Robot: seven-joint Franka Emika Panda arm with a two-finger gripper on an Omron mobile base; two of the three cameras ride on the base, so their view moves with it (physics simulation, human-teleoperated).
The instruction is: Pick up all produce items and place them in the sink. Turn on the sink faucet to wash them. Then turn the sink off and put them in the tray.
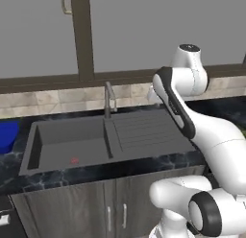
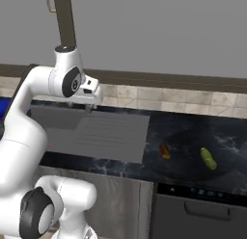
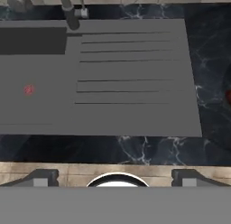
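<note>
Hanging high above the drainboard [image 2: 113, 129] with nothing in its grasp, the gripper [image 2: 83, 106] has its jaws spread wide, and the hand view shows the two dark fingertips [image 3: 43, 177] standing far apart at the bottom edge, nothing between them. Right below them runs a strip of dark marbled counter [image 3: 149, 148], and past that the ribbed drainboard stretches out, joined to the sink [image 1: 67, 141] on its left side. Down in that basin sits a small flat red spot [image 1: 74, 160], alone on the grey floor. Over on the counter to the right of the drainboard, in the right base view, lie the two produce items: the brown-orange oblong [image 2: 165, 150] nearer the drainboard, and the green cucumber-like vegetable [image 2: 208, 158] further right, the pair apart from each other and both well clear of the basin. Behind the divide between basin and drainboard rises the sink faucet [image 1: 109, 99], tall and slim, with no water visible. Off at the left edge of the left base view, a corner of the blue tray [image 1: 7, 135] peeks in beside the sink. Beyond everything runs the beige tiled backsplash [image 2: 183, 100].
</note>
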